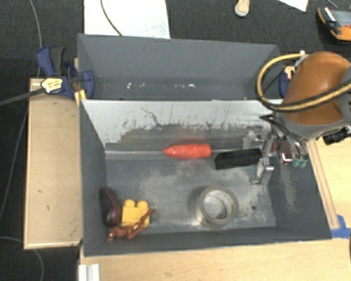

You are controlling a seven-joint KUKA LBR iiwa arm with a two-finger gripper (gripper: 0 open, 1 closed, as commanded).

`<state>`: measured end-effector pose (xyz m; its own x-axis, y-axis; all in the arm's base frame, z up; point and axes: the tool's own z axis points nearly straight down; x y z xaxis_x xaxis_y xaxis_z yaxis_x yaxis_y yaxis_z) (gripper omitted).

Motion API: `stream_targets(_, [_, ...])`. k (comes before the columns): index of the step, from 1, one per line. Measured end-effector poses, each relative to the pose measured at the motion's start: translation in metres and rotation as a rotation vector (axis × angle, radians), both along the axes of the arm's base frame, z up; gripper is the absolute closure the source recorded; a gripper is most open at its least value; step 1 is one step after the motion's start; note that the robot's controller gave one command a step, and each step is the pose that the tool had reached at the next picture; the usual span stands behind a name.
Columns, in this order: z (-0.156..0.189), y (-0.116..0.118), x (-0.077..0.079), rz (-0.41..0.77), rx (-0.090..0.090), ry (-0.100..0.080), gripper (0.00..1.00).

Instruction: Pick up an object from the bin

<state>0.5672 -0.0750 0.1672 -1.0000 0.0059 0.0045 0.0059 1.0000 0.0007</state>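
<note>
Front left corner: yellow toy block (134, 211) against a dark purple lump (110, 206); mid-front, tape roll (216, 205) lying flat. Farther back, black flat bar (237, 158), just right of an orange-red carrot (188, 151): likely light, stiff, smooth, best pinched across its narrow width. Gripper (261, 157) at the bar's right end, fingers seemingly spread either side of it, not clamped.

Rounded orange wrist cover (319, 86), ringed by yellow and black cable loop (264, 78); beneath, bare silver metal gripper (260, 157), small green fitting (301, 164).
</note>
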Motion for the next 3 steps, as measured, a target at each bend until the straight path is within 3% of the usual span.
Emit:
stream_targets(1, [0.005, 0.000, 0.002, 0.003, -0.001, -0.008, 0.00])
stream_targets(2, [-0.098, -0.029, 0.024, -0.132, 0.000, -0.004, 0.00])
stream_targets(3, [-0.032, -0.031, 0.024, -0.382, 0.001, -0.023, 0.00])
